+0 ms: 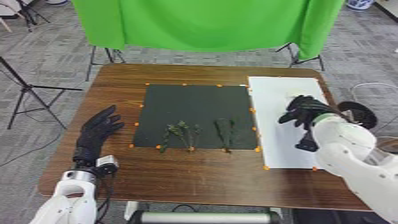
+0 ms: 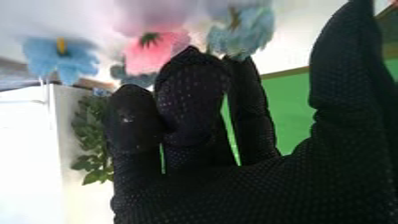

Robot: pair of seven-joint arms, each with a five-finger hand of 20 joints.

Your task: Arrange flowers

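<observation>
My right hand [image 1: 306, 109] is over the white board [image 1: 281, 150] on the right, its fingers pointing towards the far left. Green stems [image 1: 180, 132] lie in a loose bunch near the front edge of the black mat [image 1: 191, 100], with more stems [image 1: 225, 132] beside them. On the table's left side my left hand [image 1: 96, 130] has its fingers extended. In the right wrist view, my right hand [image 2: 191, 120] has fairly straight fingers and its thumb apart. Beyond the fingertips are a pink flower [image 2: 153, 54] and blue flowers [image 2: 60, 57]; contact cannot be told.
Orange markers edge the mat and board. A dark round object [image 1: 358, 115] stands beyond the table's right edge, next to my right arm. Behind the table hangs a green cloth [image 1: 209, 25]. Green leaves [image 2: 89, 140] show near a white surface in the right wrist view.
</observation>
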